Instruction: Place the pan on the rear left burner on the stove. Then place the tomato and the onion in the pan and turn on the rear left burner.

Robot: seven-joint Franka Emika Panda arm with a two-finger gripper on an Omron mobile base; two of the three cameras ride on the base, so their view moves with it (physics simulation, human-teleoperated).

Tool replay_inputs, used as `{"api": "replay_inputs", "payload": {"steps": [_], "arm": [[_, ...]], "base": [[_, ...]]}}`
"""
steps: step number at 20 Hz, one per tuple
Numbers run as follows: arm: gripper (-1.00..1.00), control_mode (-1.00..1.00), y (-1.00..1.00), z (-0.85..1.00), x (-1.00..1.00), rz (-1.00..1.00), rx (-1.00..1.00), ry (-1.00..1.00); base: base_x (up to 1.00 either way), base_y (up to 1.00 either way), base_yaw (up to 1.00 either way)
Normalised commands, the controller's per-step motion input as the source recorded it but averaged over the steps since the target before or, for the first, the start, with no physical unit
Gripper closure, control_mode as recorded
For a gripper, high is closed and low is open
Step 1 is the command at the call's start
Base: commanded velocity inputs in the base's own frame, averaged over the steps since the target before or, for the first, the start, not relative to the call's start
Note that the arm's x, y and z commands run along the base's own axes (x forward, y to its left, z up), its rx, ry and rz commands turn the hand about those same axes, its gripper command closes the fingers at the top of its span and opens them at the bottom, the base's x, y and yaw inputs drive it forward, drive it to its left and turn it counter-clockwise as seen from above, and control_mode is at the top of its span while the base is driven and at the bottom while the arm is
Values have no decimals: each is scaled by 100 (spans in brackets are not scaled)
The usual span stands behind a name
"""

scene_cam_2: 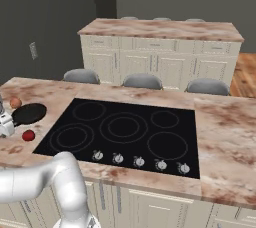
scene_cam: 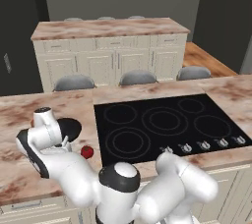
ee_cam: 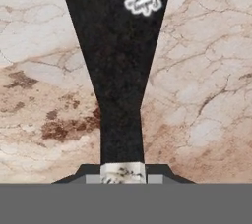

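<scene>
Pan [scene_cam: 70,128] half hidden behind arm.

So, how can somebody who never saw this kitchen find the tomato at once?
Start from the black stove set in the marble counter, then look at the counter just beyond its left edge. Three things lie there: the black pan, the orange-tan onion behind it, and the tomato, the bright red ball nearest the counter's front.

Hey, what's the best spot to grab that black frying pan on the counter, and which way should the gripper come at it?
Grip the pan by its long thin handle, coming down from above: it lies flat on the counter, narrow enough for the jaws to straddle. The hand view shows the gripper shut on that handle, near its pale tip.
</scene>
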Motion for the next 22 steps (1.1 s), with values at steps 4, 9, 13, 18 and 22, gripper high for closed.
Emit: {"api": "replay_inputs", "payload": {"steps": [4, 9, 13, 18, 22], "arm": [[100, -100, -1, 19, 0, -2, -1, -3], [100, -100, -14, 47, 0, -4, 0, -1], [100, -100, -18, 58, 0, -5, 0, 0], [100, -100, -40, 31, 0, -8, 0, 0], [100, -100, -67, 10, 0, -8, 0, 0]], "base": [[0, 0, 0], [0, 0, 0], [0, 0, 0], [0, 0, 0], [0, 0, 0]]}}
